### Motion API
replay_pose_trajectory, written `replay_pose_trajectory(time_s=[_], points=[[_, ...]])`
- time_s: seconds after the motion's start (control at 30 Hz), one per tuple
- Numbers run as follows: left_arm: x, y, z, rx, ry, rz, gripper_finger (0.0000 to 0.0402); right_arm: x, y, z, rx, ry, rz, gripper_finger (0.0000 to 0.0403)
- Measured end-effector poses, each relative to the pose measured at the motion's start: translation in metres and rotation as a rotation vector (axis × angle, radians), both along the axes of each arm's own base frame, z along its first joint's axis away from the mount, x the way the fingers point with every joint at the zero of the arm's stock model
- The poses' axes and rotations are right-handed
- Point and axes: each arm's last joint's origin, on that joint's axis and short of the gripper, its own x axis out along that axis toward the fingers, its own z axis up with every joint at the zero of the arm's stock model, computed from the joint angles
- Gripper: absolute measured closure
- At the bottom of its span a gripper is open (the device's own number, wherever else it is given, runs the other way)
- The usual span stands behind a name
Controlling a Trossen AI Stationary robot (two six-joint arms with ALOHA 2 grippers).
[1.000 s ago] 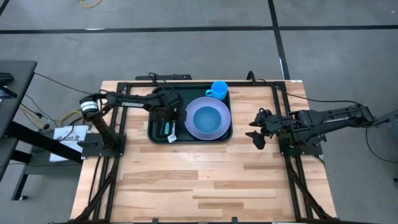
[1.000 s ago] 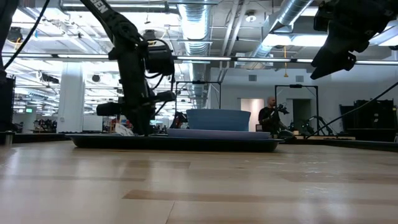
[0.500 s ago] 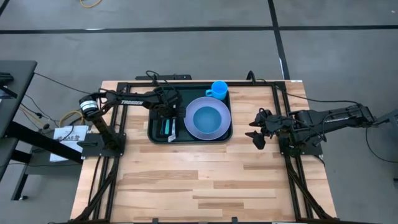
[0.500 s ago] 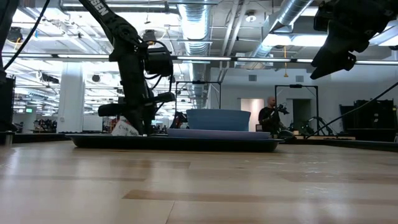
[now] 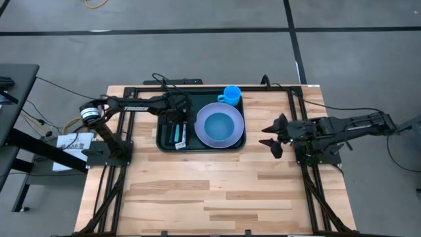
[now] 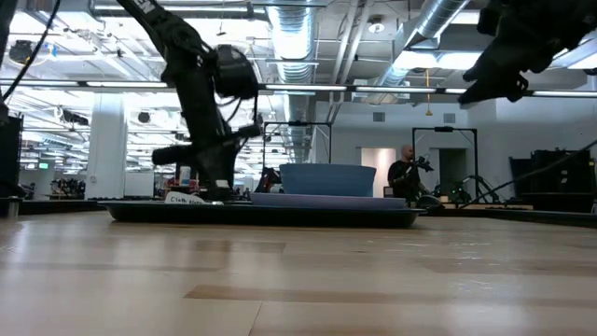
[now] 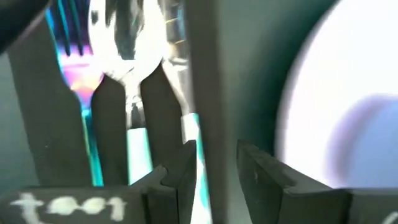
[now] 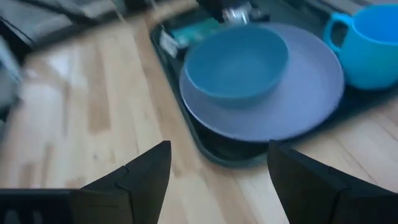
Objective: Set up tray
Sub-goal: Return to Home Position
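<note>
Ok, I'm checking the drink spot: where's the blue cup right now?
In the high view, the blue cup sits in the tray's upper right corner, just beside the plate.

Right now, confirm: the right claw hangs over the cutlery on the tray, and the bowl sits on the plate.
Wrong arm: the high view shows the left claw over the cutlery on the tray; the right claw is off to its side. The bowl sits on the plate.
</note>
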Motion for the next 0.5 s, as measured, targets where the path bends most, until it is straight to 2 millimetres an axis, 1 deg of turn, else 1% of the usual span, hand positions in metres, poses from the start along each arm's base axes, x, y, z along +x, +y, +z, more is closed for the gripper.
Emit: replay_pose_trajectory(time_s=[0.1,0.2,0.3,0.43,0.5], points=[[-0.002,-0.001,0.018,0.047,-0.071,-0.011,0.0301,-0.006,0.002,-0.01,0.045,-0.149,0.036,0.0147],[-0.006,-0.003,0.039,0.102,-0.153,-0.033,0.0301,-0.01,0.004,-0.014,0.091,-0.369,0.084,0.0147],[-0.012,-0.005,0.061,0.167,-0.238,-0.046,0.0301,-0.015,0.004,-0.021,0.1,-0.545,0.104,0.0147],[-0.02,-0.008,0.088,0.273,-0.349,-0.034,0.0301,-0.023,0.003,-0.035,0.097,-0.697,0.126,0.0147],[-0.025,-0.011,0.101,0.32,-0.4,-0.029,0.0301,-0.026,0.003,-0.04,0.073,-0.767,0.164,0.0147]])
